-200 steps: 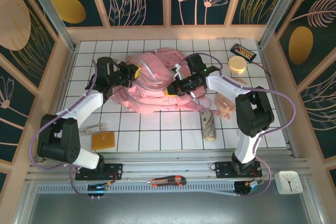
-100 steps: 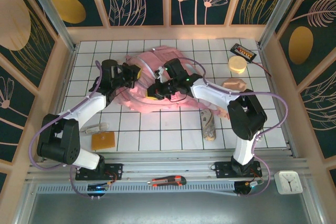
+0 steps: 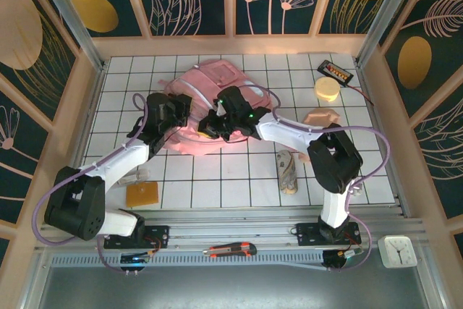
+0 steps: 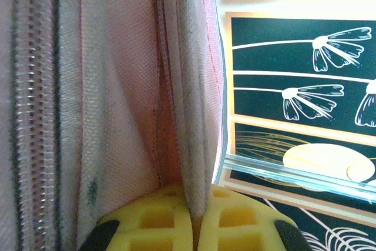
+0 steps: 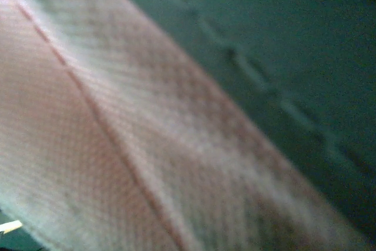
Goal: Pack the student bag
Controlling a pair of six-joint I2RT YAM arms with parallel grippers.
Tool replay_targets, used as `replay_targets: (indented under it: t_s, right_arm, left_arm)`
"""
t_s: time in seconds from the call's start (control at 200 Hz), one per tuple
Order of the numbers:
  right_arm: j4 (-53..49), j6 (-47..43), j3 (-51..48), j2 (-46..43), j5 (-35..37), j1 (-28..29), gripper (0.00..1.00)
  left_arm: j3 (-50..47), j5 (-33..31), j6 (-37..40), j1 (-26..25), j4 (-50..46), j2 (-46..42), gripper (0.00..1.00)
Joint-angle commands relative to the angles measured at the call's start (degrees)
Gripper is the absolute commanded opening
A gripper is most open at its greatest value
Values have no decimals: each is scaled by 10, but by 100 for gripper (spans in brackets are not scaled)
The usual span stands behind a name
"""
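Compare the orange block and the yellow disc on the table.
The orange block is square and deep amber; the yellow disc is round and paler. The block lies near-left, the disc far-right. Both sit on the table, outside the student bag.

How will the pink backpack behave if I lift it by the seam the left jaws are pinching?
Probably floppy: the student bag lies slumped and creased, so it should sag below the left jaws. The woven fabric looks grippy, unlikely to slip. Its bulk may drag across the table.
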Motion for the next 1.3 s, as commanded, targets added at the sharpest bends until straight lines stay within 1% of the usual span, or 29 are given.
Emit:
replay_targets:
  t_s: [0.0, 0.03, 0.085, 0.095, 0.11, 0.205, 0.245, 0.26, 0.275, 0.35, 0.425, 0.525, 0.631, 0.711, 0.786, 0.836, 0.871, 0.976, 1.056, 1.211, 1.296]
  right_arm:
    - [96, -20, -23, -53, 80, -36, 0]
    - [86, -29, -35, -65, 86, -46, 0]
    - [66, -45, -55, -85, 92, -67, 0]
    - [62, -48, -59, -89, 92, -71, 0]
    - [56, -53, -65, -95, 93, -78, 0]
    - [29, -82, -87, -122, 94, -112, 0]
    - [17, -93, -93, -130, 94, -123, 0]
    - [12, -98, -95, -133, 94, -127, 0]
    - [8, -102, -96, -136, 94, -131, 0]
    - [-9, -118, -101, -146, 88, -140, 0]
    - [-14, -127, -107, -149, 70, -140, 0]
    - [-28, -142, -105, -147, 58, -140, 0]
    - [-38, -151, -103, -145, 47, -140, 0]
    - [-41, -154, -104, -147, 47, -140, 0]
    - [-45, -157, -104, -147, 48, -140, 0]
    - [-46, -160, -105, -149, 47, -140, 0]
    - [-45, -161, -107, -149, 48, -140, 0]
    - [-39, -160, -116, -154, 46, -140, 0]
    - [-35, -160, -122, -155, 45, -140, 0]
    - [-28, -159, -125, -152, 43, -140, 0]
    - [-27, -159, -123, -149, 40, -140, 0]
  left_arm:
    - [16, 88, 16, -43, 1, -44, 36]
    - [26, 88, 43, -43, -29, -50, 45]
    - [42, 86, 92, -41, -90, -64, 57]
    - [43, 85, 98, -41, -99, -67, 62]
    - [46, 84, 110, -40, -112, -71, 66]
    - [39, 85, 163, -23, -174, -107, 80]
    - [30, 95, 177, -10, -193, -120, 89]
    - [25, 99, 181, -3, -199, -125, 96]
    - [21, 104, 185, 3, -203, -129, 98]
    - [-3, 132, 204, 39, -209, -144, 98]
    - [-18, 173, 218, 66, -195, -130, 99]
    - [-22, 220, 222, 72, -125, -75, 98]
    - [-2, 248, 211, 72, -63, -13, 99]
    - [19, 256, 208, 72, -44, 25, 92]
    - [34, 260, 204, 73, -37, 50, 82]
    - [37, 261, 197, 73, -28, 61, 81]
    - [37, 261, 191, 73, -19, 66, 77]
    - [35, 261, 168, 74, 9, 77, 76]
    - [55, 264, 170, 76, -6, 75, 77]
    - [110, 270, 196, 80, -91, 61, 78]
    - [110, 280, 178, 81, -84, 68, 78]
